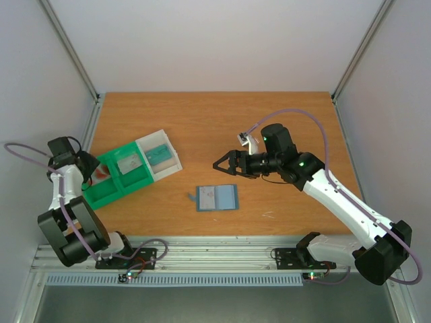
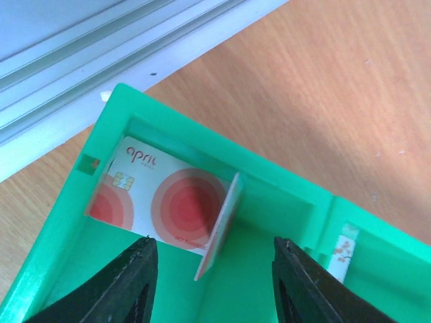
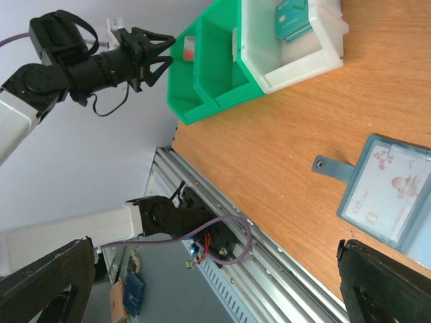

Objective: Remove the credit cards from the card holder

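Note:
The slate-blue card holder (image 1: 217,198) lies open on the table with a pale card (image 3: 387,192) still in its pocket. My right gripper (image 1: 225,163) is open and empty, hovering above the table just behind the holder. My left gripper (image 2: 215,243) is open over the green tray's (image 2: 74,222) end compartment. A reddish-pink card (image 2: 219,225) stands on edge between its fingers, touching neither. A white card with red circles (image 2: 168,202) leans flat behind it. A teal card (image 1: 159,153) lies in the clear whitish tray (image 1: 168,166).
The green tray (image 1: 108,192) and the whitish tray sit side by side at the left. Another pale card (image 1: 128,163) lies in the green tray's middle compartment. A metal rail (image 1: 222,252) runs along the near table edge.

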